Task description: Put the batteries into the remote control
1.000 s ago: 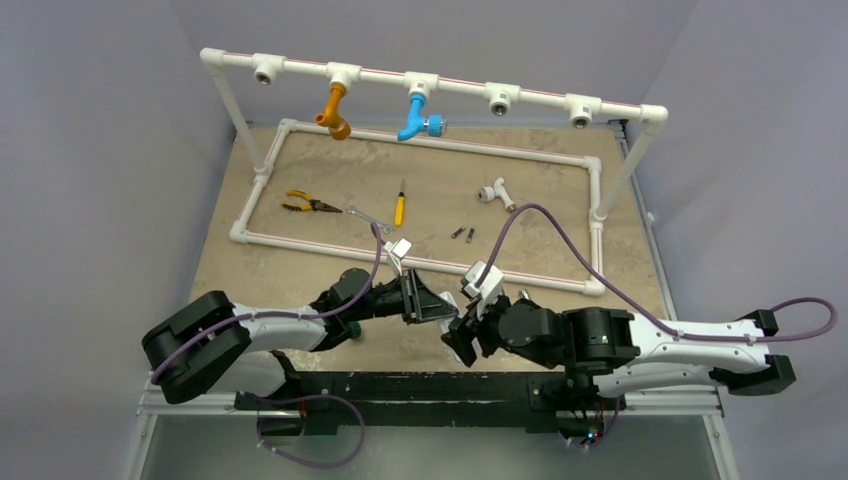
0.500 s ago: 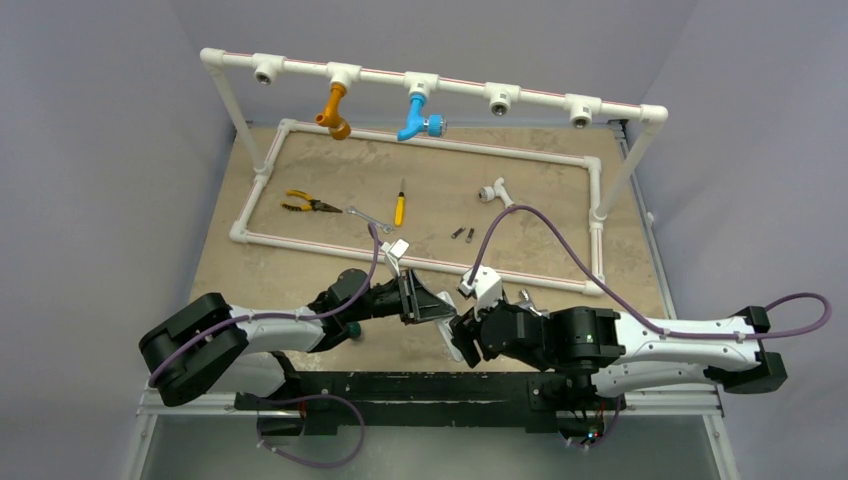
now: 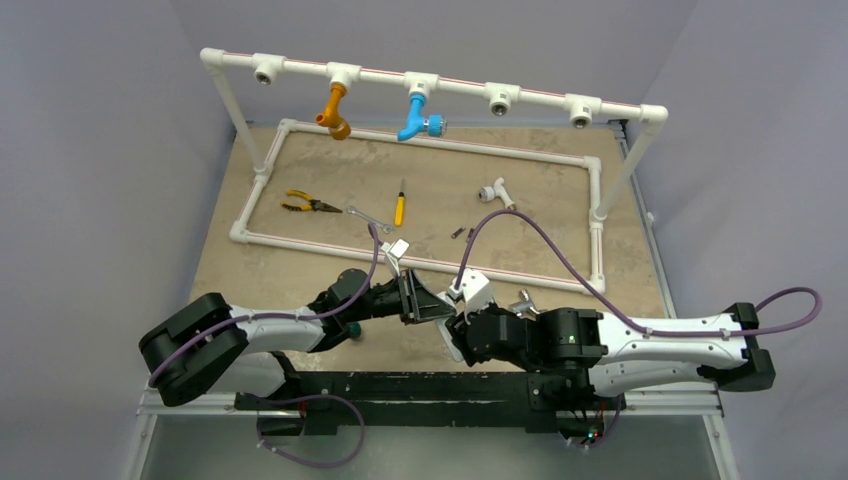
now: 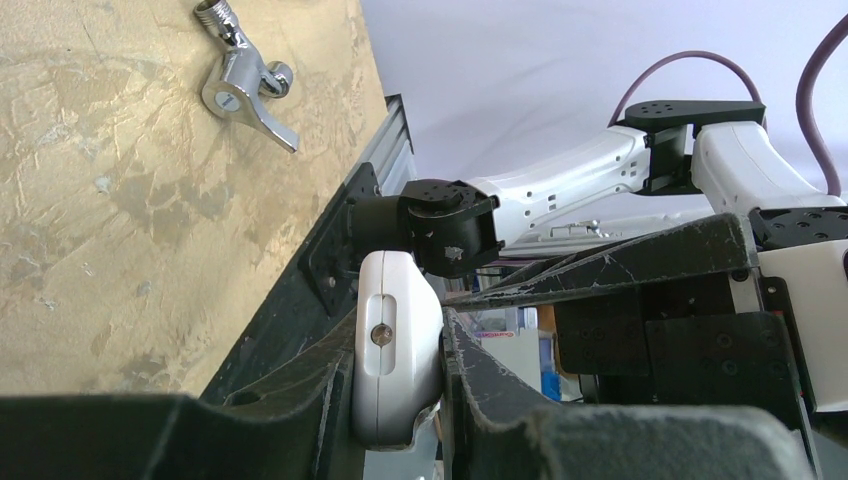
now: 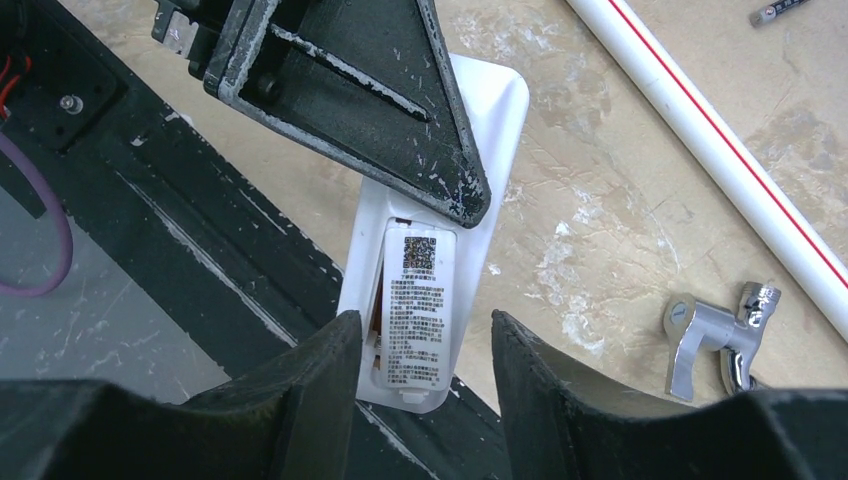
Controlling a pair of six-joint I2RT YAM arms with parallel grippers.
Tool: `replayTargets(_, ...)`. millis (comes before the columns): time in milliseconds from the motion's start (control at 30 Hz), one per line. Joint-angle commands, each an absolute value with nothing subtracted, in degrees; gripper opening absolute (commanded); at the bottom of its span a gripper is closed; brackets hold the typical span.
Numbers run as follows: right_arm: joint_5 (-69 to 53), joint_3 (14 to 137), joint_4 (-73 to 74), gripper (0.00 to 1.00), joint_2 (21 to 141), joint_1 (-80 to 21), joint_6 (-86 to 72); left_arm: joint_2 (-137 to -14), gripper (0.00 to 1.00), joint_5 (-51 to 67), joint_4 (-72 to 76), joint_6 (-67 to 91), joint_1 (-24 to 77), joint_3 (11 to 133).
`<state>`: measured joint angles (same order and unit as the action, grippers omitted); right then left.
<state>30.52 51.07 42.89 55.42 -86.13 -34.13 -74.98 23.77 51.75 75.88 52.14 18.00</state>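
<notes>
My left gripper (image 3: 438, 308) (image 4: 395, 335) is shut on the white remote control (image 4: 395, 350), clamping its two flat faces, with one end sticking out past the fingertips. In the right wrist view the remote control (image 5: 490, 110) shows its back, with a printed label panel (image 5: 418, 300) over the bay, slightly ajar on the left. My right gripper (image 3: 462, 335) (image 5: 422, 325) is open and straddles that end, its left finger close to the edge and its right finger apart. One of the batteries (image 3: 458, 233) (image 5: 778, 10) lies inside the pipe frame; the other shows beside it, next to a cable.
A silver tap fitting (image 3: 523, 303) (image 5: 715, 335) (image 4: 245, 85) lies just right of the grippers. The white pipe frame (image 3: 590, 215) holds a yellow-handled screwdriver (image 3: 400, 208), pliers (image 3: 300, 204), a wrench (image 3: 365, 216) and a pipe tee (image 3: 495, 191). The black base rail (image 3: 400, 385) runs close below.
My right arm has slid left and lower, bringing its gripper around the remote's end, and its jaws have narrowed. The left arm and the remote have stayed still.
</notes>
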Motion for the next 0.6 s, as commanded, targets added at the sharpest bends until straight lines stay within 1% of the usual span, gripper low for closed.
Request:
replayTargets(0, 32.4, 50.8, 43.0, 0.47, 55.5, -86.1, -35.5, -74.1, 0.0, 24.3, 54.9, 75.4, 51.9, 18.7)
replayTargets(167, 32.3, 50.7, 43.5, 0.45, 55.6, -86.1, -35.5, -74.3, 0.0, 24.5, 55.0, 75.4, 51.9, 19.0)
replayTargets(567, 31.3, 50.5, 44.5, 0.44, 57.0, -86.1, -35.4, -74.7, 0.0, 24.5, 55.5, 75.5, 52.0, 19.1)
